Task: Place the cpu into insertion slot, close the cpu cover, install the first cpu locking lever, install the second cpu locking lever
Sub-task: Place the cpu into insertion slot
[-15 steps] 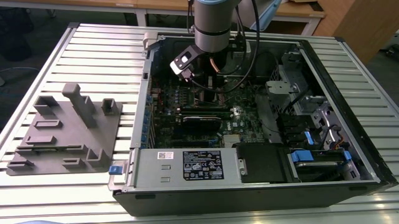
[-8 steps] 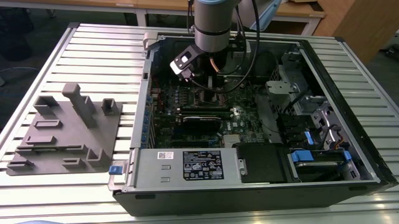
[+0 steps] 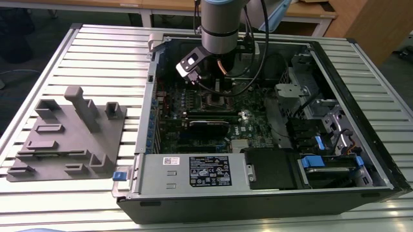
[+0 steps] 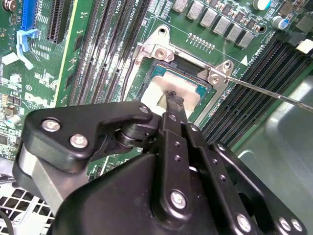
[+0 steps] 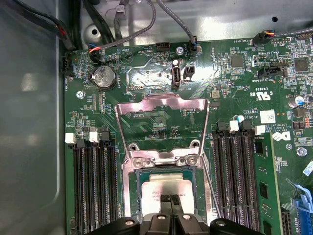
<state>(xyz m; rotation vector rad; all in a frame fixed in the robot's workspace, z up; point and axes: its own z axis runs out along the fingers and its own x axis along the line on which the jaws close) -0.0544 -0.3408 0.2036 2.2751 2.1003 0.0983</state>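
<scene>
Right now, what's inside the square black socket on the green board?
The flat silver-tan square cpu lies in that insertion slot. The gripper covers part of it; anything beneath is hidden.

1. In the exterior view, a large black-and-white label [image 3: 208, 171] was noted on the grey plate [image 3: 161, 176]; its print could not be read.
2. A small white sticker [image 3: 170, 160] was noted on the same plate; it was also unreadable.
3. In the first wrist view, fine white lettering and a white sticker [image 5: 267, 116] were noted on the circuit board [image 5: 146, 78]; no wording was recorded.
4. In the second wrist view, a white triangle [image 4: 243, 59] was seen printed on the board, near a corner of the socket [image 4: 172, 61].
</scene>
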